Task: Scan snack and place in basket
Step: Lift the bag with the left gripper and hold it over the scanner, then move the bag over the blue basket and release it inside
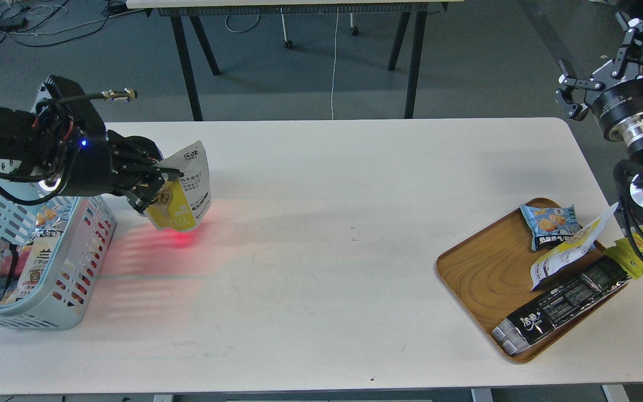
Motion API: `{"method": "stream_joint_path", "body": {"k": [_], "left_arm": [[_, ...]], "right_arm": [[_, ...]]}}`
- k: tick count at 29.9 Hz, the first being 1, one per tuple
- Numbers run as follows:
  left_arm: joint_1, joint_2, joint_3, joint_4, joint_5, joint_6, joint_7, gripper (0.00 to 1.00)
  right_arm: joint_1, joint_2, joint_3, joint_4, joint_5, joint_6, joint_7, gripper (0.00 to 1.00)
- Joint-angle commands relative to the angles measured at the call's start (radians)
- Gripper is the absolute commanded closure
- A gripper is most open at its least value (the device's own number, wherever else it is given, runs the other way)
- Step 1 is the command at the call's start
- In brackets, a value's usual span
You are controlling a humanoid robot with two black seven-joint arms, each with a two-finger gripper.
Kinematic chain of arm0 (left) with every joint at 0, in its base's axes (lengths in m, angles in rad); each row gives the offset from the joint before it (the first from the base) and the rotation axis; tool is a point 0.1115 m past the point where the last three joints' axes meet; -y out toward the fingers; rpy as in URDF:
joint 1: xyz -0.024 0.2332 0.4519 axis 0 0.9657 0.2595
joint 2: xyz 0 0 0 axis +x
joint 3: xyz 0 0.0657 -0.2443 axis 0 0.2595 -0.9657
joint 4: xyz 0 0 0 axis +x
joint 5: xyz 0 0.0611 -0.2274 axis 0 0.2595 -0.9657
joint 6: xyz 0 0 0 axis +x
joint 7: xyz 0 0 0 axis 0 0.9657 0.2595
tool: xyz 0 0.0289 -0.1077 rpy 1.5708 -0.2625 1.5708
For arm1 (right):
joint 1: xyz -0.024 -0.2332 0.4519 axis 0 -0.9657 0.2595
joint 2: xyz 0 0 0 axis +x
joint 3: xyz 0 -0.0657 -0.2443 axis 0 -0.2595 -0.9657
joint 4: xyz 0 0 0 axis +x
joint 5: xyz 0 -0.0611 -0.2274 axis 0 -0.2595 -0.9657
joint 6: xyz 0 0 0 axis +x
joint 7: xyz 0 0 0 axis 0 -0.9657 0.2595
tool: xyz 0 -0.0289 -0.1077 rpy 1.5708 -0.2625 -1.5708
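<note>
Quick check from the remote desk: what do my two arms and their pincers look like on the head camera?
Left arm: black housings, loose black cables, a small blue light and a brass-tipped connector; its black left pincer has slim linkage fingers. Right arm: black cylindrical wrist with white lettering, polished silver joints; the right pincer is black linkages with pale tips.

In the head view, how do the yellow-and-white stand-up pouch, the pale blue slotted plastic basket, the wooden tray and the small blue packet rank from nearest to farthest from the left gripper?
1. Yellow-and-white stand-up pouch: held in the left gripper.
2. Pale blue slotted plastic basket: just below the gripper, at the table's left edge.
3. Wooden tray: far right of the table.
4. Small blue packet: on the tray's far corner, a little farther right.
</note>
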Motion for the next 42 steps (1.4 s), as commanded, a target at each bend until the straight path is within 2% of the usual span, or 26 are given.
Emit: {"method": "stream_joint_path", "body": {"k": [1,15,23,27,33,35,42], "left_arm": [[0.009,-0.009,0.007,0.001,0.0,0.0,0.011,1.0],[0.015,-0.016,-0.004,0.002,0.0,0.0,0.032,1.0],[0.003,-0.025,-0.007,0.015,-0.002,0.0,0.029,1.0],[0.001,-0.011,-0.008,-0.019,-0.003,0.0,0.025,1.0],[0.007,0.092,-0.1,-0.087,-0.116,0.0,0.002,1.0],[0.004,0.148,-0.113,-0.088,-0.17,0.0,-0.012,1.0],[0.007,0.355,-0.122,-0.056,-0.199,0.0,-0.013,1.0]], "right_arm": [[0.001,0.005,0.001,0.001,0.0,-0.001,0.0,0.01],[0.001,0.005,0.002,0.001,0.0,-0.001,0.0,0.01],[0.003,0.006,0.002,0.001,0.0,-0.001,0.0,0.01],[0.011,0.005,0.002,0.001,0.0,-0.001,0.0,0.01],[0.017,0.003,0.002,0.0,0.0,-0.001,0.0,0.01],[0.018,0.003,0.002,0.0,0.0,-0.001,0.0,0.01],[0.023,0.003,0.002,0.0,0.0,-0.001,0.0,0.01]]}}
